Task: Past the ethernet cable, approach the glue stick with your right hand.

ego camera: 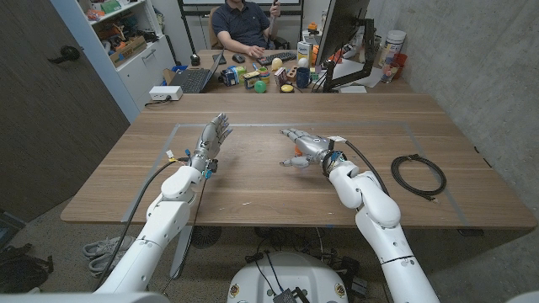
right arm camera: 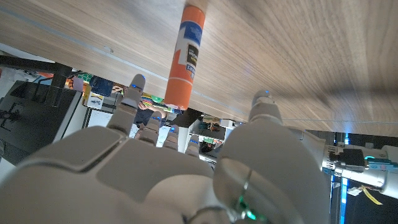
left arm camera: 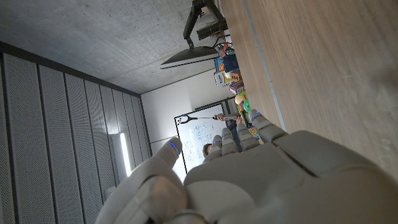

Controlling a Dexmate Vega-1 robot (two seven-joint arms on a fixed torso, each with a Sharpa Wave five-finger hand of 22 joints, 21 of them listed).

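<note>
— Above the table [ego camera: 253,181], near its middle, saw the right hand [ego camera: 307,145] spread wide, holding nothing. Spotted any trouble ahead?

— Feared a knock, mostly: bumping the glue stick [right arm camera: 186,53] with fingers [right arm camera: 129,102] brought in too low or too fast, and tipping it over. Judged it round, standing upright on bare wood, so quick to topple. Feared also catching the top end with a thumb dropped short and knocking the stick down.

— Worried about the ethernet cable [ego camera: 418,174]?

— Hardly. Found it coiled well apart, out toward the table's right side, beside the right forearm rather than ahead of the hand. Judged it a snag only for a wide sweep of the elbow.

— Placed the stick where?

— Placed it, from the right wrist view, on the wood just ahead of the hand, in line with the gap between thumb and fingers. Could rule contact out.

— Looked like what?

— Looked like an orange tube with a white and blue label along part of its length. Seemed smooth and light, easy to push off line.

— And the left hand [ego camera: 210,139]?

— Stood upright on its own side of the table, fingers apart, empty.
</note>
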